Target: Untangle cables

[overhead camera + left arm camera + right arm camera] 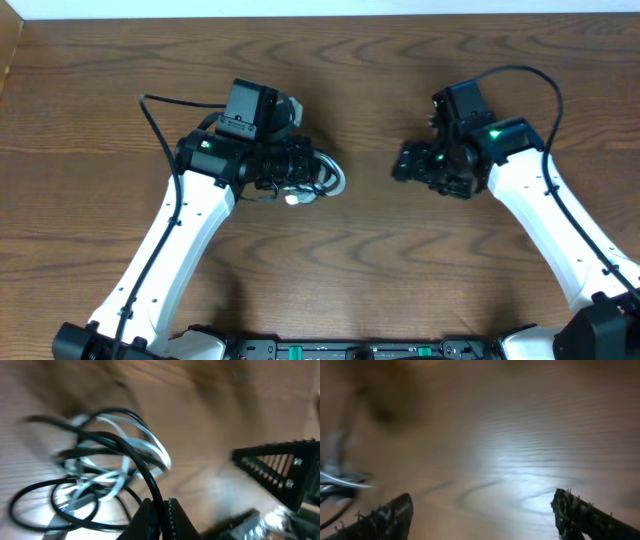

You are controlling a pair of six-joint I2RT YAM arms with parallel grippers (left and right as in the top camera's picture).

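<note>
Glossy plastic-sheathed cables (pixel 161 455) hang above a smooth, faintly shiny, dark-grained wooden table (pixel 360 260).

Dk-brown wood-grain table (pixel 360 70)

The overhead view is sharp and evenly lit, with soft shadows beside the arms on the desk (pixel 400 290). Both wrist views are smeared by blur. In the left one a white pool of light washes out the cables (pixel 115 445). In the right one a bright glare patch lies on the desk, and the upper corners are dim.
</note>
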